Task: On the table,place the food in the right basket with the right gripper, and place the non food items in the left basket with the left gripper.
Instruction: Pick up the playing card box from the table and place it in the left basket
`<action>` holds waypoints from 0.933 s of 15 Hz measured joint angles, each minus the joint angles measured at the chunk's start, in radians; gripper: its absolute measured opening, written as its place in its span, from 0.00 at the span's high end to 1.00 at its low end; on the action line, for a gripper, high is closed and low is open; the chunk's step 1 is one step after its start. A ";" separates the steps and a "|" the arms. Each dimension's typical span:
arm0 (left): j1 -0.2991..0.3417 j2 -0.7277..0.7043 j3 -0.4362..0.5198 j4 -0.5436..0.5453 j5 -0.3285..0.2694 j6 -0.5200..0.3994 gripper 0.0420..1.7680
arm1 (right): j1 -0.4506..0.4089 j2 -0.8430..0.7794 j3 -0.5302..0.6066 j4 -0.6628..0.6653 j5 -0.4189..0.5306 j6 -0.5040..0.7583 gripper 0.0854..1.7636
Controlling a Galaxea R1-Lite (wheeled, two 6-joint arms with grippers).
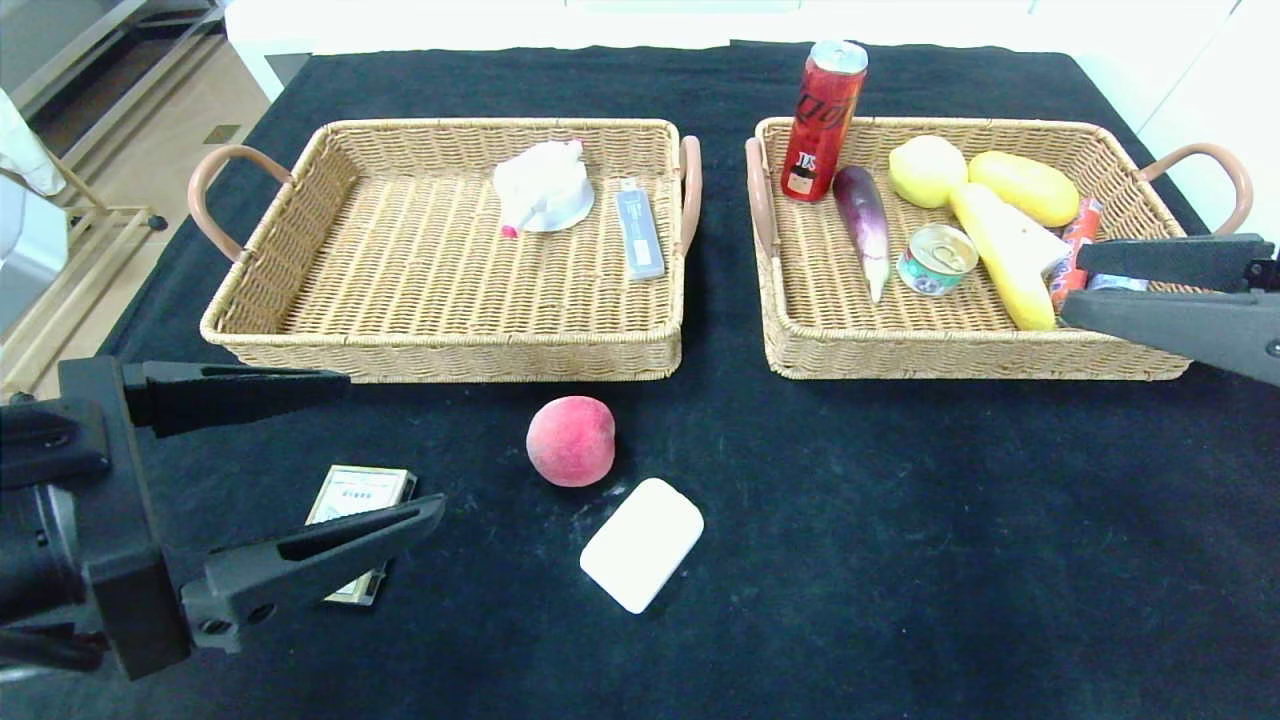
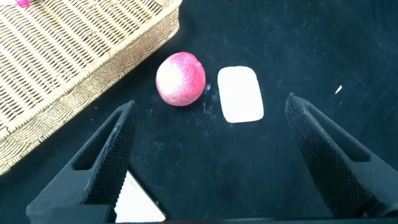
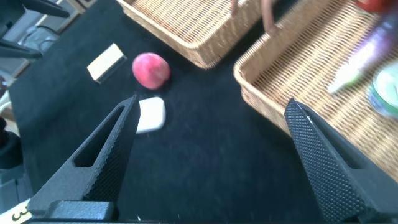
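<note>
- left tool (image 1: pixel 395 450) is hovering low over the near-left part of the tabletop (image 1: pixel 900 550), fingers spread wide and holding nothing; a small flat box (image 1: pixel 355 500) is lying on the cloth between them.
- right tool (image 1: pixel 1070 285) is hanging over the near-right corner of the right basket (image 1: pixel 800 360), fingers spread wide and gripping nothing.
- peach (image 1: pixel 570 441) is sitting on the black cloth in front of the right part of the left basket, just beside the white soap bar (image 1: pixel 641 543), which is lying nearer the robot.
- left basket (image 1: pixel 440 355) is holding a white crumpled item (image 1: pixel 543 187) and a grey-blue slim packet (image 1: pixel 640 233), both toward its far-right part.
- right basket is holding a red can (image 1: pixel 822 120) standing upright at the far-left corner, an eggplant (image 1: pixel 866 226), a small tin (image 1: pixel 936 259), a yellow-green round fruit (image 1: pixel 926 170), two long yellow pieces (image 1: pixel 1010 215) and a red wrapped stick (image 1: pixel 1076 245) by the right tool.
</note>
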 joint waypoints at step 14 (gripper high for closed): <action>-0.010 0.004 -0.007 0.007 0.012 -0.005 0.03 | -0.111 -0.074 0.158 0.005 0.000 -0.006 0.04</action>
